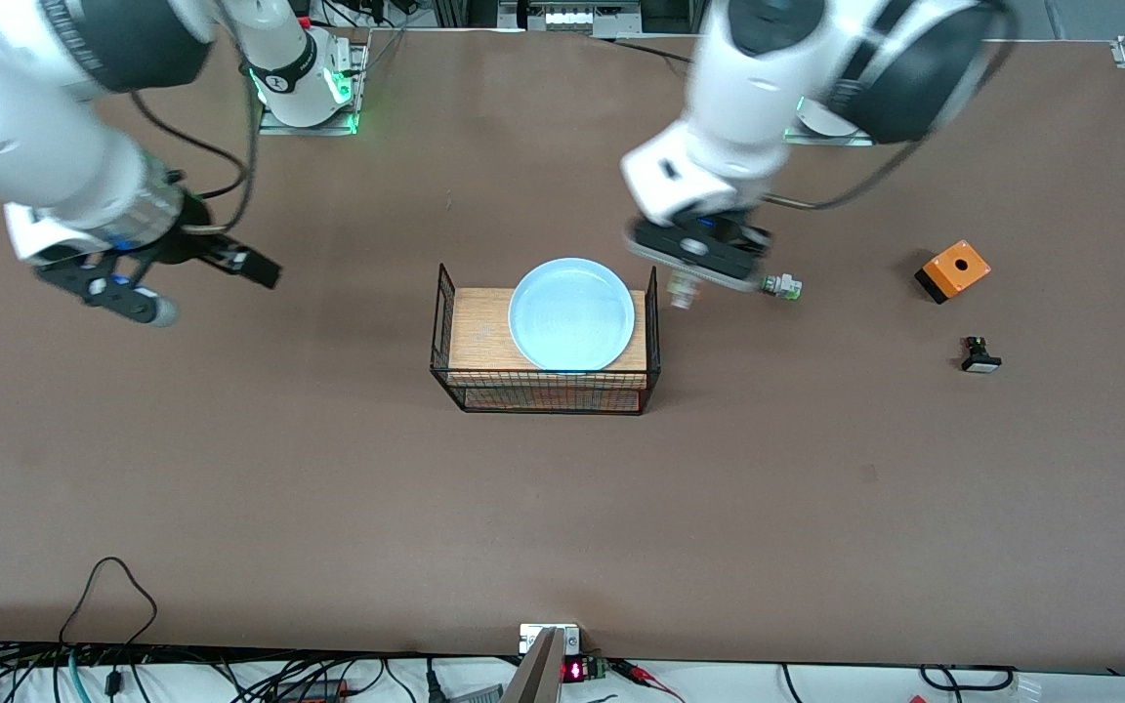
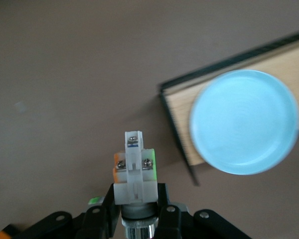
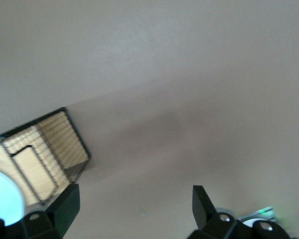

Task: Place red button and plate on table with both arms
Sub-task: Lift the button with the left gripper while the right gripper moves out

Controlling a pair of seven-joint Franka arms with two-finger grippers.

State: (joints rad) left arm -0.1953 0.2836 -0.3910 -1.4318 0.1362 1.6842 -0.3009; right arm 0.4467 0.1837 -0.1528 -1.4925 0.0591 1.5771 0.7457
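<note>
My left gripper [image 1: 687,278] is shut on the red button [image 1: 683,290] and holds it in the air just off the wire rack's end toward the left arm. In the left wrist view the button's white blocky body [image 2: 134,169] sticks out from the fingers [image 2: 102,209], with orange and green on its sides; its cap is hidden between them. The pale blue plate [image 1: 571,314] lies on the rack's wooden top [image 1: 479,327]; it also shows in the left wrist view [image 2: 244,122]. My right gripper [image 1: 196,285] is open and empty over the brown table [image 1: 328,508], toward the right arm's end.
A green-capped switch [image 1: 780,286] lies on the table beside the left gripper. An orange box [image 1: 953,269] and a small black switch [image 1: 980,355] lie toward the left arm's end. The right wrist view shows the rack [image 3: 45,149] and bare tabletop.
</note>
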